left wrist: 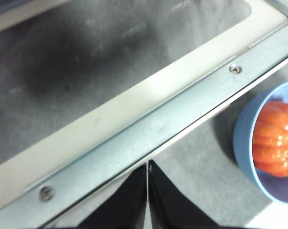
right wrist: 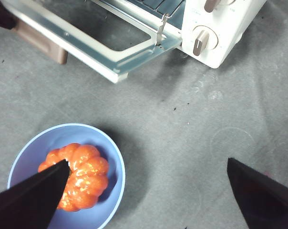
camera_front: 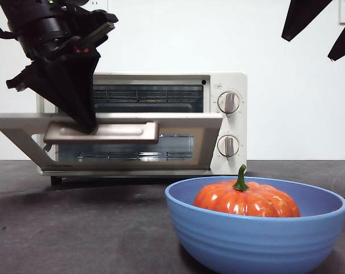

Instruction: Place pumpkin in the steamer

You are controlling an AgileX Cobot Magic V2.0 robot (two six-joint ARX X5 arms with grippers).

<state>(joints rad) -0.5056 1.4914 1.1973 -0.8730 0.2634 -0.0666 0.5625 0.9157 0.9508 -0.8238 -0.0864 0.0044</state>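
Note:
The orange pumpkin (camera_front: 247, 200) (left wrist: 275, 143) (right wrist: 79, 176) lies in a blue bowl (camera_front: 252, 242) (right wrist: 114, 160) at the front right. Behind it stands the cream-white steamer (camera_front: 234, 80) (right wrist: 230, 45), its door (camera_front: 209, 123) (left wrist: 134, 138) (right wrist: 110, 62) swung partly down. My left gripper (camera_front: 87, 123) (left wrist: 148, 167) is shut, its tip against the middle part of the door's bar handle (camera_front: 124, 132). Its jaws are pressed together with nothing visible between them. My right gripper (camera_front: 321, 28) (right wrist: 149, 164) hangs open high above the bowl, apart from the pumpkin.
Two round knobs (camera_front: 228, 103) sit on the steamer's right side, and a wire rack (camera_front: 147, 94) shows inside. The dark grey table (camera_front: 75, 228) runs left of the bowl and in front of the steamer.

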